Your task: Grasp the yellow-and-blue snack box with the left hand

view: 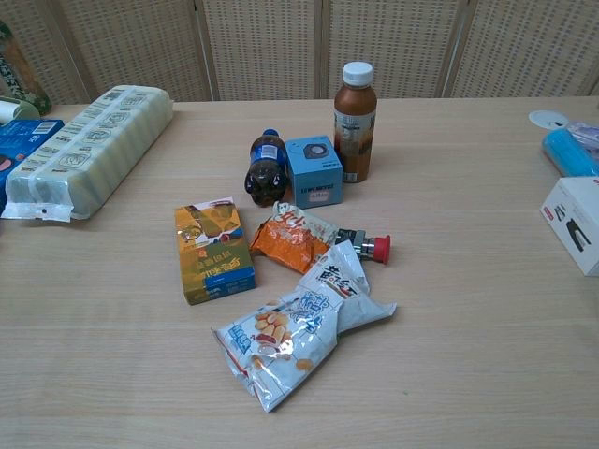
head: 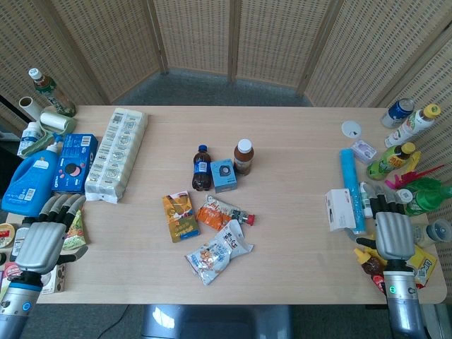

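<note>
The left hand [head: 44, 236] hovers at the surface's [head: 296, 176] left edge, fingers [head: 60, 207] spread, holding nothing. The yellow-and-blue snack box [head: 181, 217] lies flat mid-surface — well apart from it, just beside an orange packet [head: 217, 212]. Far right, the right hand [head: 393, 236] hovers flat, fingers spread, empty.

Oreo shows on the blue box [head: 73, 163] — other labels too small to read.
</note>
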Controlling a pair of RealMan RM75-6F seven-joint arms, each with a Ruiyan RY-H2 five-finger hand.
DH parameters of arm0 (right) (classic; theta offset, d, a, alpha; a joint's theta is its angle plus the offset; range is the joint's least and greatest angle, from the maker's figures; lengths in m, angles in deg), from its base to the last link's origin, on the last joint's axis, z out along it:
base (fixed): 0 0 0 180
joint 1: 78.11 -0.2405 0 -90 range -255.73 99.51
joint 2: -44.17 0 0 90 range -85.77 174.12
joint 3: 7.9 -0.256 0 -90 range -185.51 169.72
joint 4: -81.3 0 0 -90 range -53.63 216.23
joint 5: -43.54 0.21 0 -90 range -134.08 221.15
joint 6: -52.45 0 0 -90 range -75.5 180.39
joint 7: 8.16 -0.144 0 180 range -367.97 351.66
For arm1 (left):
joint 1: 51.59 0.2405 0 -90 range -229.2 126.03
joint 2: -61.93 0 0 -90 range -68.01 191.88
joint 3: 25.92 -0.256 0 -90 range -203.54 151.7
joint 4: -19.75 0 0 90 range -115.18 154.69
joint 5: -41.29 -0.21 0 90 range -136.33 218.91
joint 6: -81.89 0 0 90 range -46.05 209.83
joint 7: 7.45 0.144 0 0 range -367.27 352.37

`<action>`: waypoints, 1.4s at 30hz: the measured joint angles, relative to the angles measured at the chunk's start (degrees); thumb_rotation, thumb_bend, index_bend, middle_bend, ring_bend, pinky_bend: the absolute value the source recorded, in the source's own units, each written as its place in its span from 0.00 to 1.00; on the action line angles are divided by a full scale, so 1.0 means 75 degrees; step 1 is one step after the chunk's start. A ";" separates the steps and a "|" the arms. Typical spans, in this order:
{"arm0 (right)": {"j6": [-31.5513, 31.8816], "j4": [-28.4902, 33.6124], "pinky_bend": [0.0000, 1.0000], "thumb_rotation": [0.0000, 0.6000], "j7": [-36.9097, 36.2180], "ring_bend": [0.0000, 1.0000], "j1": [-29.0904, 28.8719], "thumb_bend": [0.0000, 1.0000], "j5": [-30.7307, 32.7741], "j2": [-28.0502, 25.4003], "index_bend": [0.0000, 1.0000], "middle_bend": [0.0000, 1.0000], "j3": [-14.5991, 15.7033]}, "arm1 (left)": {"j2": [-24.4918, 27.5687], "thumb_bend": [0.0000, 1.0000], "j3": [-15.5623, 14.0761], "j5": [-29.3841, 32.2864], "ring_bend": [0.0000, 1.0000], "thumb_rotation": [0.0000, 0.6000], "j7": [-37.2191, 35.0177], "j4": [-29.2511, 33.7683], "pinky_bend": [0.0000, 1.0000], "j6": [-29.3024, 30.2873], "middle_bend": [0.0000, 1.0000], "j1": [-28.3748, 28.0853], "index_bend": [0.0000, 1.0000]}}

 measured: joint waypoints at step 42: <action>0.0703 0.0612 0.00 0.83 -0.0154 0.00 0.0938 0.17 0.0297 -0.0556 0.00 0.00 0.0116 | -0.3301 0.23 0.0972 0.0489 0.00 1.00 -0.1051 -0.4315 0.00 -0.5508 0.00 -0.4610 0.00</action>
